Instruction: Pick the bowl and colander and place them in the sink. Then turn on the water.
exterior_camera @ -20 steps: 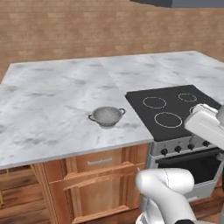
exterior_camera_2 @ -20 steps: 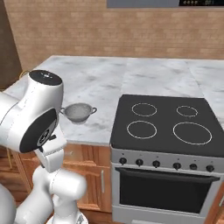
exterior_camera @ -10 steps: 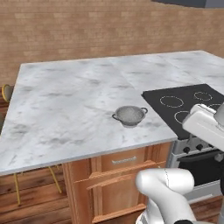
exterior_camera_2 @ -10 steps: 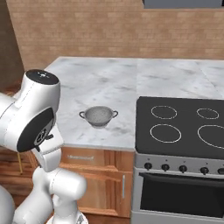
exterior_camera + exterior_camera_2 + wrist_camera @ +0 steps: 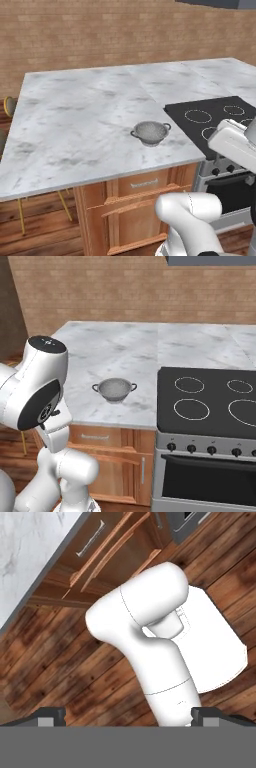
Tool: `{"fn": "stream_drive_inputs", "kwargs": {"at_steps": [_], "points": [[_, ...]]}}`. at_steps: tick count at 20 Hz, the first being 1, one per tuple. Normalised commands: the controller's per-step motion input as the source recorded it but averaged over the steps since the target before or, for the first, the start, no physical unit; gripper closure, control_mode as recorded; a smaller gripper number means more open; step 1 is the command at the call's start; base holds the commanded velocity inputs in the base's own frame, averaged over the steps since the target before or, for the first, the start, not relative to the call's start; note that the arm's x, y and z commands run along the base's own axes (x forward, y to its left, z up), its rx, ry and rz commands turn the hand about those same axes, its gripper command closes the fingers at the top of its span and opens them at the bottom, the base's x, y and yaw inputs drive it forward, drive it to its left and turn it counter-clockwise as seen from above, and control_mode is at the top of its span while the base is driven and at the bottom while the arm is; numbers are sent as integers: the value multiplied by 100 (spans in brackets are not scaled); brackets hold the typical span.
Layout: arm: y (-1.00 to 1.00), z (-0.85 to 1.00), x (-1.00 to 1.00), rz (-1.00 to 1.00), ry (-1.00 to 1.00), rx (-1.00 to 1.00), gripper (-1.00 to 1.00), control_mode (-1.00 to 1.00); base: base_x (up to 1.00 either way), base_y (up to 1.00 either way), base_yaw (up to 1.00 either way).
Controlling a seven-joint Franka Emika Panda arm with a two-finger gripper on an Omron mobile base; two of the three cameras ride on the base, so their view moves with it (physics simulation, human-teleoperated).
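Note:
The colander [image 5: 151, 132] [image 5: 115, 390], small, grey and speckled with two loop handles, stands upright on the marble counter [image 5: 75, 125] [image 5: 115, 351] near its front edge, just left of the stove. The bowl and the sink are out of view. In the hand view my gripper [image 5: 128, 716] is open, its two dark fingertips [image 5: 50, 715] set wide apart with nothing between them. It points down at the wooden floor, well away from the colander.
A black stovetop [image 5: 215, 117] [image 5: 210, 401] with ring marks adjoins the counter on the right, with an oven front [image 5: 205, 481] below. Wooden drawers [image 5: 140, 200] sit under the counter. A brick wall [image 5: 125, 286] runs behind. A yellow stool [image 5: 9, 106] stands at the far left.
The whole picture has shifted: the base has driven leftward along the counter, so colander and stove sit further right in both views. The colander itself has not moved. The gripper stays open.

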Motion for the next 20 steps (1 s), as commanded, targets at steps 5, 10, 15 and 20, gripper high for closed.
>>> {"fn": "stream_drive_inputs", "kwargs": {"at_steps": [5,10,15,20], "points": [[0,0,0,0,0,0,-100,100,33,0,0],[0,0,0,0,0,0,-100,100,48,0,0],[0,0,0,0,0,0,-100,100,42,0,0],[0,0,0,0,0,0,-100,100,46,0,0]]}}
